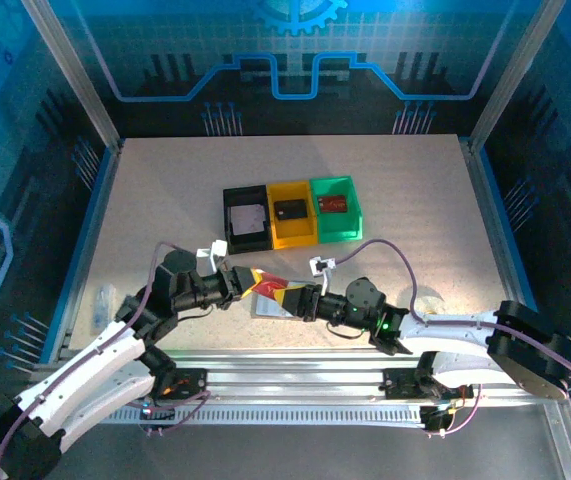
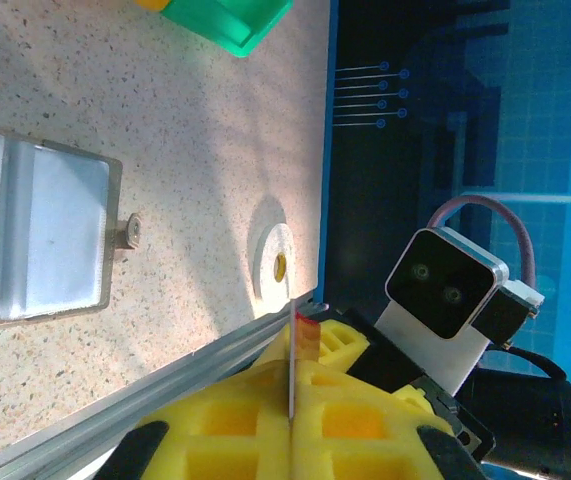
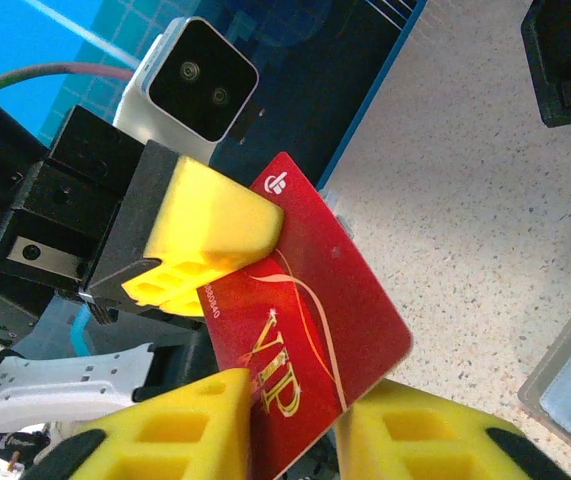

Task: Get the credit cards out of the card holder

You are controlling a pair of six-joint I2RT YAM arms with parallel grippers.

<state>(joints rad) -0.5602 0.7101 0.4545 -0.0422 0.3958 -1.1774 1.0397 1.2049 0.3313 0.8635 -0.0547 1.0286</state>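
**Operator:** Why is the red card (image 3: 310, 320) hanging in mid-air at the centre of the right wrist view?

**Observer:** Check your left wrist view. The left gripper (image 2: 292, 400) has its yellow pads (image 2: 225, 420) pressed together on the card, which shows edge-on at the bottom. The right gripper (image 3: 295, 425) flanks the card's lower corner, but you can't tell whether it is gripping. To me it looks like a handover.

**Operator:** And the card holder (image 2: 35, 235)?

**Observer:** It lies open on the surface (image 2: 195, 150) at the left of that view, pale inside up. I can make out no card in the part that shows.

**Operator:** Why pass the card across?

**Observer:** My guess is the green bin (image 1: 336, 228), upper centre of your top view. It holds a second red card (image 1: 334, 203), and it sits on the right arm's side.
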